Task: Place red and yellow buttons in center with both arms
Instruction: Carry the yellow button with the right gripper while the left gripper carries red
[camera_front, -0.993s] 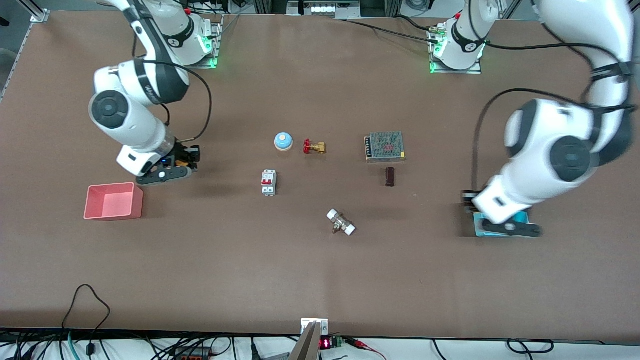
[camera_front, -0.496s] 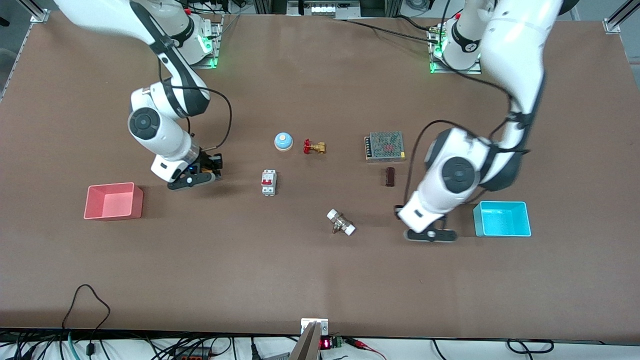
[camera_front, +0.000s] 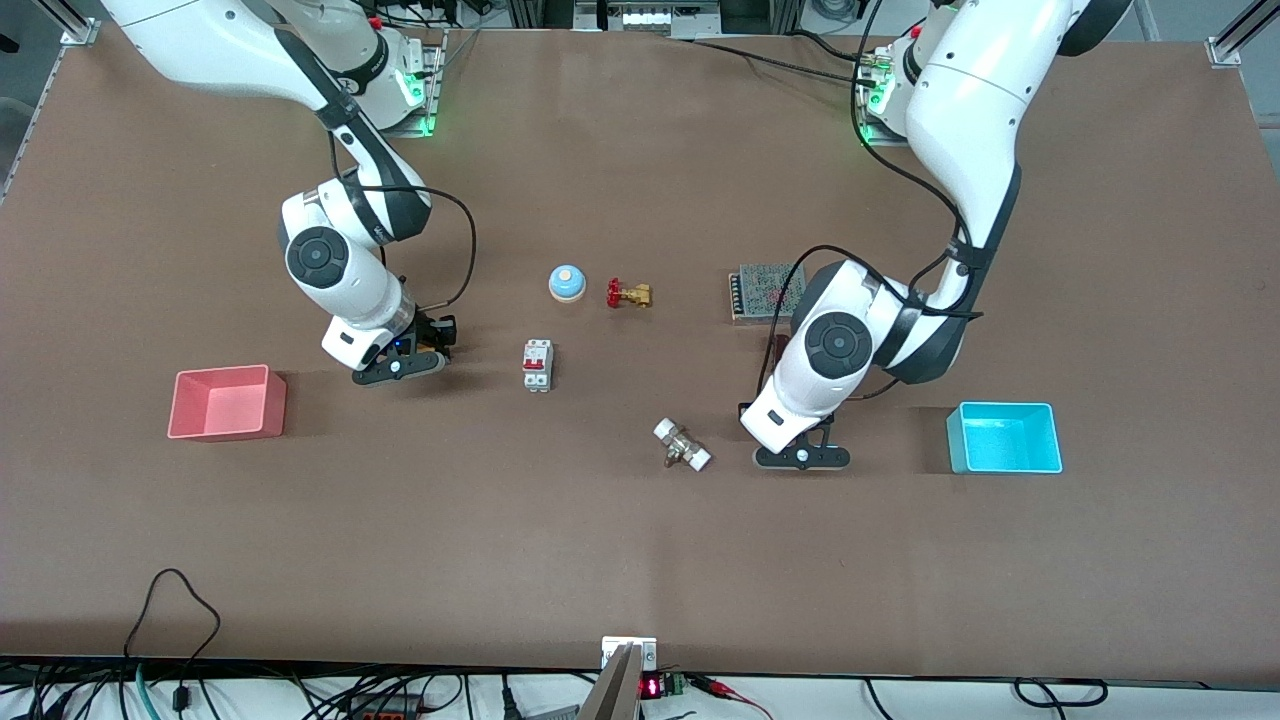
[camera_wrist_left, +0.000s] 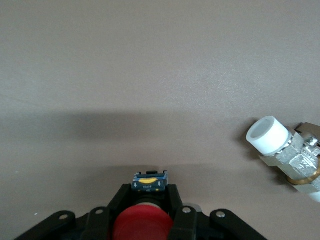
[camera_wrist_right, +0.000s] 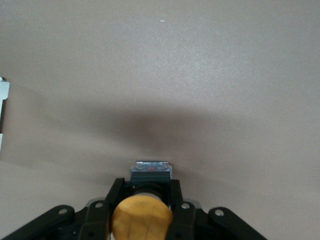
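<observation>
**Desk:** Where are the buttons seen?

**Caption:** The red button (camera_wrist_left: 139, 227) is held in the left gripper (camera_wrist_left: 148, 195), its jaws clamped on the black base below the cap. The yellow button (camera_wrist_right: 141, 217) is held the same way in the right gripper (camera_wrist_right: 145, 192). Both are carried over bare brown surface (camera_front: 640, 560); neither is seen set down at the center.

**Desk:** And how are the grippers placed, by the clock, in the front view?

**Caption:** The left gripper is found at three o'clock of a white-capped metal fitting (camera_front: 682, 445), with the cyan bin (camera_front: 1004, 437) well apart at three o'clock of the gripper. The right gripper is found at nine o'clock of a white circuit breaker (camera_front: 537, 365), with the pink bin (camera_front: 228, 402) at about eight o'clock of that gripper.

**Desk:** What else is laid out?

**Caption:** A blue bell (camera_front: 566, 283) is seen at about one o'clock of the breaker, with a brass valve (camera_front: 628, 294) and its red handwheel just beside it at three o'clock. A mesh-topped power supply (camera_front: 765, 290), partly covered by the left arm, is seen at three o'clock of the valve, toward the left arm's end.
</observation>
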